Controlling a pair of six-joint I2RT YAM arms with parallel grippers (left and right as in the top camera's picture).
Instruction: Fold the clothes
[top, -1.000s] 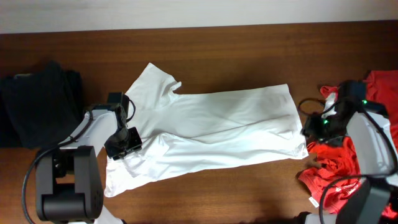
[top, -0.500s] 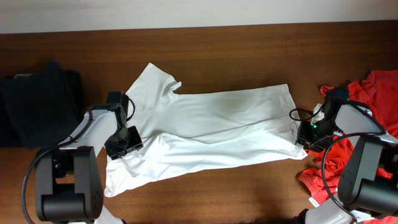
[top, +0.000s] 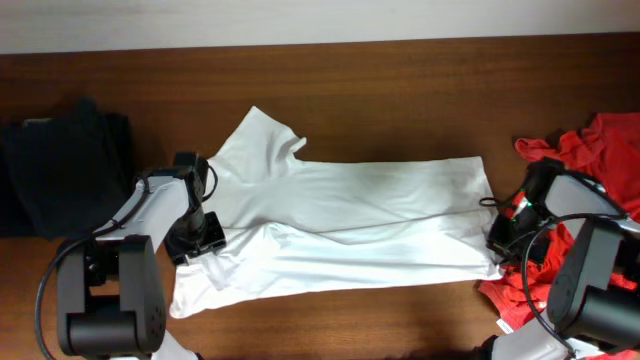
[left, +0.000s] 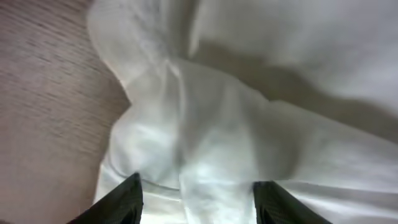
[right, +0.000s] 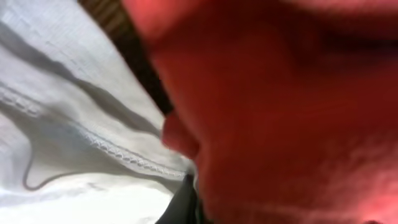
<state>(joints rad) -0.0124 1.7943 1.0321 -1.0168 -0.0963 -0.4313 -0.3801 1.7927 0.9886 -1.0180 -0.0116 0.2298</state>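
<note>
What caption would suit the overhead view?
Left end effector and right end effector at opposite ends of a white shirt on a wooden table; black clothes left, red clothes right.

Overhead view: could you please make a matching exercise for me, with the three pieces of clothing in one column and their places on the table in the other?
Things:
1. white fabric shirt
2. red fabric garment
3. black fabric garment

Places:
A. crumpled at the right edge of the brown wooden table
B. piled at the left edge of the table
C. spread across the middle of the table

Pairs: 1-C, 2-A, 3-B
</note>
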